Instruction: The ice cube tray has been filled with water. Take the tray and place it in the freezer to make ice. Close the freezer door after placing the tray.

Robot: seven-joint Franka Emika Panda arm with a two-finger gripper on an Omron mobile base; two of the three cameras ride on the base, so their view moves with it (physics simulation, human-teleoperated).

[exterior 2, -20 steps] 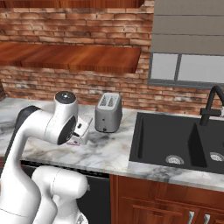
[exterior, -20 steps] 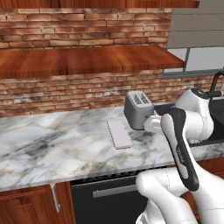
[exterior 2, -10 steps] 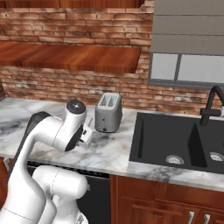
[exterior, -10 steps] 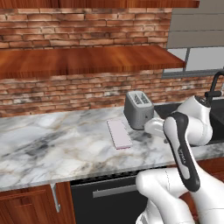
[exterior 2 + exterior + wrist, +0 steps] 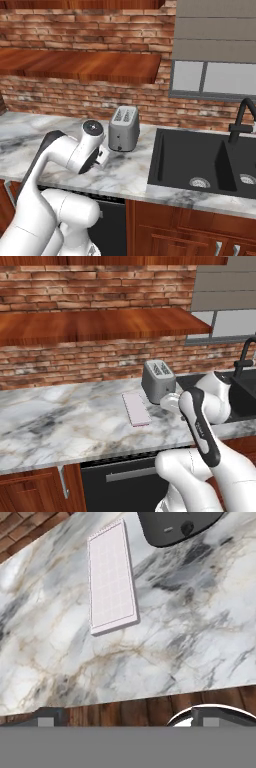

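**On the marble bench, the tray lies flat beside the toaster**

On the marble bench (image 5: pixel 60 426), the ice cube tray (image 5: pixel 136 408) lies flat, pale pink-white with a faint grid across its top, just to the left of the grey toaster (image 5: pixel 158 379) and apart from it. In the hand view the ice cube tray (image 5: pixel 112 577) sits in the upper part, its long side running away from the camera, with the dark base of the toaster (image 5: pixel 177 526) at the top edge. The gripper's two fingertips (image 5: pixel 49 718) rise at the bottom of that view, set far apart, with nothing between them; they stand over the front edge of the bench, well short of the tray. In the left base view the white arm (image 5: pixel 202 416) bends in front of the toaster, right of the tray. Right of the bench is a black sink (image 5: pixel 200 160) with a dark faucet (image 5: pixel 242 120). A wooden shelf (image 5: pixel 95 323) runs along the brick wall (image 5: pixel 90 281) above, and a dark dishwasher front (image 5: pixel 120 481) sits below the bench.
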